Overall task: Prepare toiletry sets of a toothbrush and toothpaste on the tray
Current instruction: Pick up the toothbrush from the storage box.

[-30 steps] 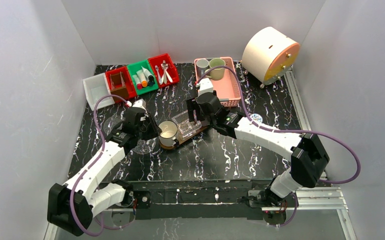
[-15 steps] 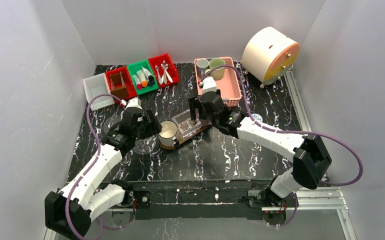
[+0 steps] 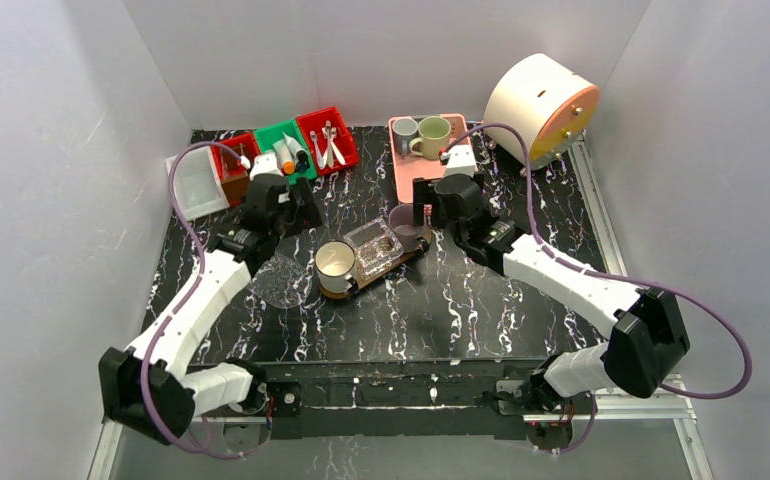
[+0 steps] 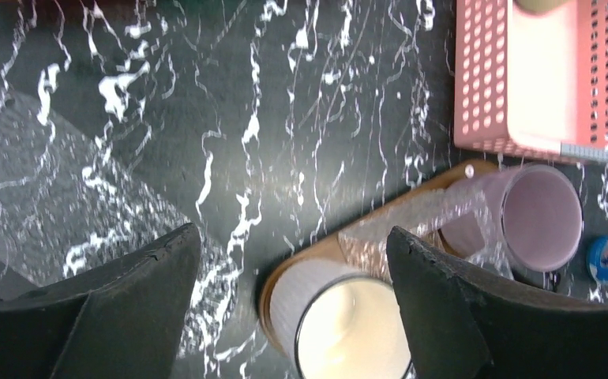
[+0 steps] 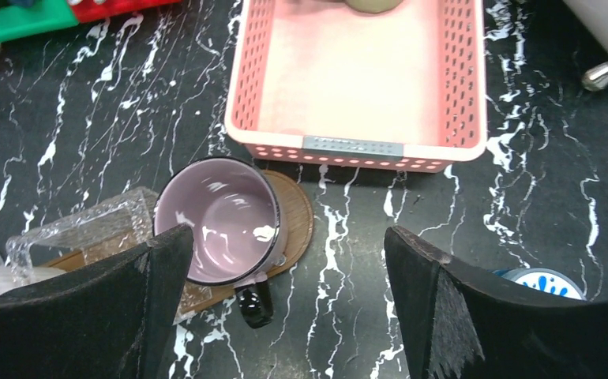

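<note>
fingers of the left gripper [image 4: 291, 233] stand wide apart on nothing, as do those of the right gripper [image 5: 285, 230] above the purple mug [image 5: 220, 217] at the far end of the tray [image 5: 297, 209]. the tray lies slantwise between the arms. the top view shows the green bin [image 3: 283, 128] of tubes [image 3: 286, 155] and red bin [image 3: 347, 136] of brushes [image 3: 327, 145], just beyond the left gripper, the nearer one.

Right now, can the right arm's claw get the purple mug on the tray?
Probably yes. The right claw hangs open close over the purple mug, and nothing lies between them, though the pink basket sits close behind.
</note>
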